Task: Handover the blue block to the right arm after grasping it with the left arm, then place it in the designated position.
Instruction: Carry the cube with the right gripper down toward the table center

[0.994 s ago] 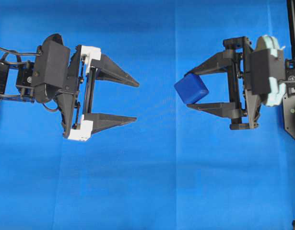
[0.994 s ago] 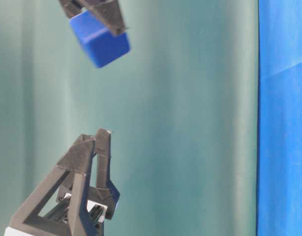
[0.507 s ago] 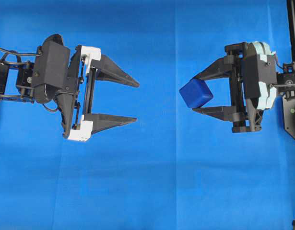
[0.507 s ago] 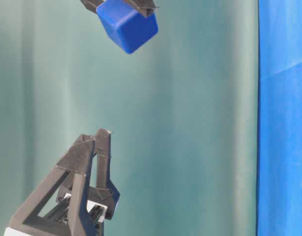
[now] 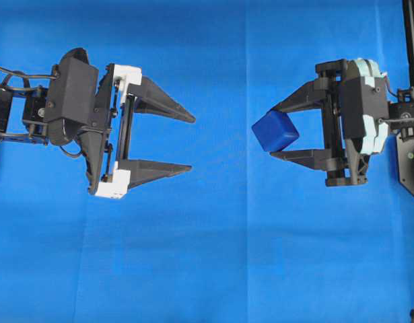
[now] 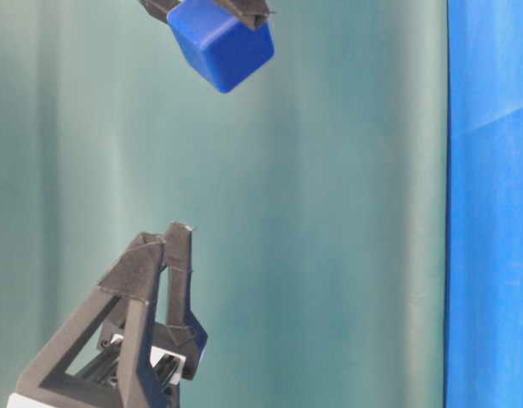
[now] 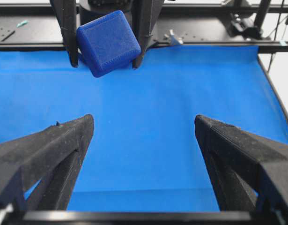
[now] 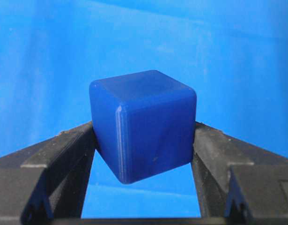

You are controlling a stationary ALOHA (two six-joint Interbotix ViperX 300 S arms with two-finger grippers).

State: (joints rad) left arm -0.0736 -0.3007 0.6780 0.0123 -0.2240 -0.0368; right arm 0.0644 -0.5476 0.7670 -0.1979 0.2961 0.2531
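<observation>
The dark-blue block [image 5: 274, 130] hangs above the cloth, pinched between the two black fingers of my right gripper [image 5: 268, 132], which is shut on it. From the right wrist the block [image 8: 143, 123] sits tilted, one corner down, at the fingertips. It also shows at the top of the table-level view [image 6: 220, 41] and in the left wrist view [image 7: 108, 42]. My left gripper [image 5: 192, 142], with white blocks at its finger bases, stands open and empty to the left, facing the block across a gap. The left wrist view shows its fingers [image 7: 59, 145] spread wide over bare cloth.
Blue cloth [image 5: 213, 256] covers the table. A black frame rail [image 7: 190, 28] runs along the far edge in the left wrist view. A teal backdrop [image 6: 329, 212] fills the table-level view.
Over the last second the right gripper rolled about its axis and pulled slightly right, turning the block with it. Nothing has moved in the last half second. The left gripper stayed still.
</observation>
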